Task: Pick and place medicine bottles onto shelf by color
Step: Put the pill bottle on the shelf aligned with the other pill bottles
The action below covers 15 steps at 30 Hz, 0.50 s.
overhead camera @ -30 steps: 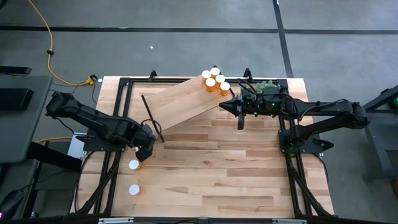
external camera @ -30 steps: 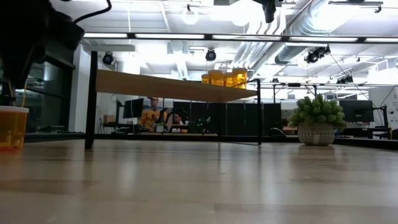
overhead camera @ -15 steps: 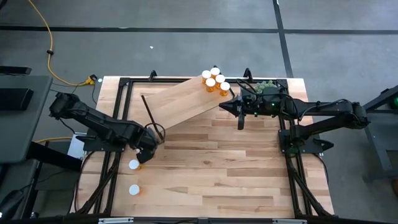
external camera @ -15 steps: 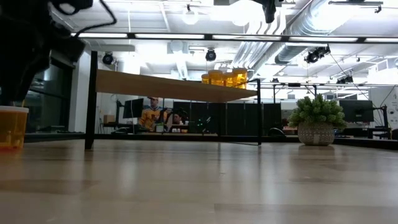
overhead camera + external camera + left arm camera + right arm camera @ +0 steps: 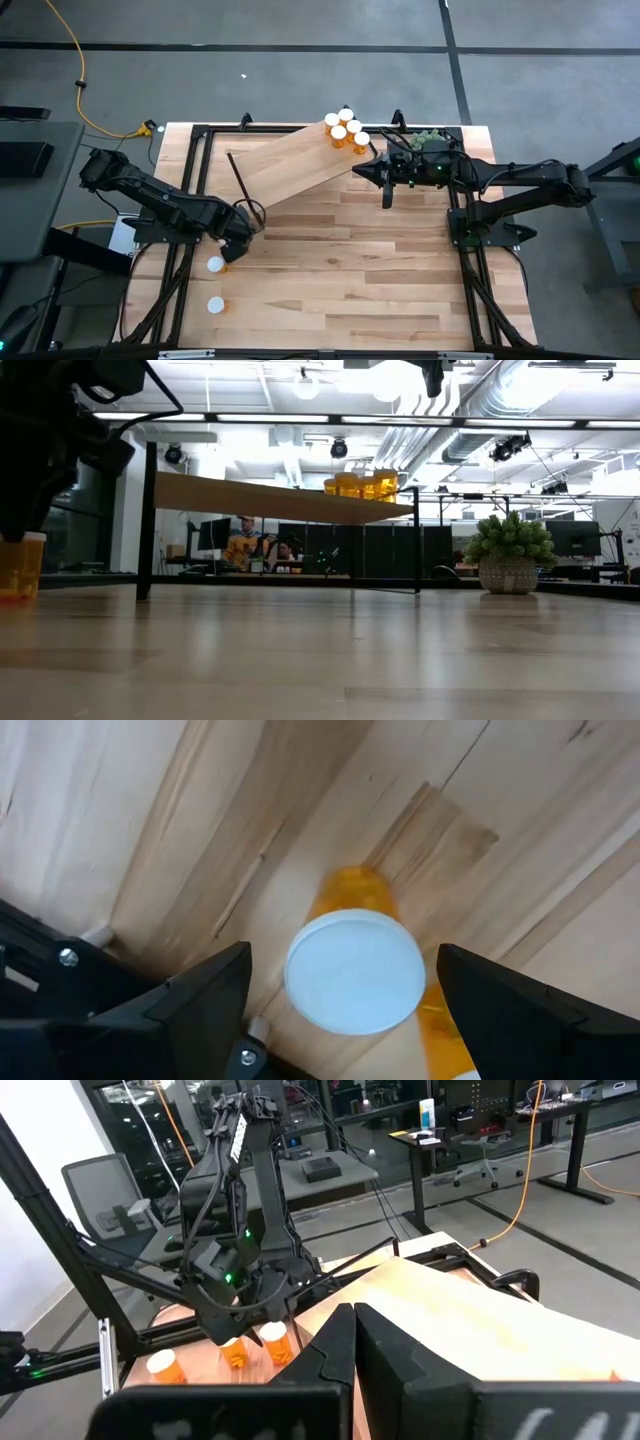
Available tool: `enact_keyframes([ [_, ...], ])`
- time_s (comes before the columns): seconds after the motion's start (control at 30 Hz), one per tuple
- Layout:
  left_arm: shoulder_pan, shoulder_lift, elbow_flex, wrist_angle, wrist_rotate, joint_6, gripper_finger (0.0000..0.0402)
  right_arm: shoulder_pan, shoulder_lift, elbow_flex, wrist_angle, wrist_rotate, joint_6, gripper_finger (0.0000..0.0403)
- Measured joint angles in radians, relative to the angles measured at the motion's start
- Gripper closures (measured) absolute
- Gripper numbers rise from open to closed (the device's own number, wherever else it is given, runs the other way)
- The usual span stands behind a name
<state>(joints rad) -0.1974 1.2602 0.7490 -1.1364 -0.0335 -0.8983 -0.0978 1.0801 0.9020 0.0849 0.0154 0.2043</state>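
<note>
So far you have five medicine bottles (image 5: pixel 345 130) grouped at the shelf's (image 5: pixel 290 160) far end, three bottles (image 5: pixel 215 285) left near the table's left edge, your spread-fingered left gripper (image 5: pixel 340 985) straddling one, your right gripper (image 5: pixel 385 190) closed beside the shelf.

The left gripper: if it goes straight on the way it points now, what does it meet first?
Most likely the white cap of the orange bottle standing on the table. The left gripper points down at it, fingers open on either side. How far above it cannot be told.

bare table (image 5: pixel 380 270) lies open between the arms; five bottles (image 5: pixel 345 130) crowd one shelf (image 5: pixel 290 160) end, the rest free.
</note>
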Motion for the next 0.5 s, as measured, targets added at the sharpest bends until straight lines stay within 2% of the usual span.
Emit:
enact_keyframes([
  [0.5,0.0,0.008,0.0,0.012,0.02,-0.004,0.0096,0.0,0.0,0.0,0.0,0.011,0.001,0.0402],
])
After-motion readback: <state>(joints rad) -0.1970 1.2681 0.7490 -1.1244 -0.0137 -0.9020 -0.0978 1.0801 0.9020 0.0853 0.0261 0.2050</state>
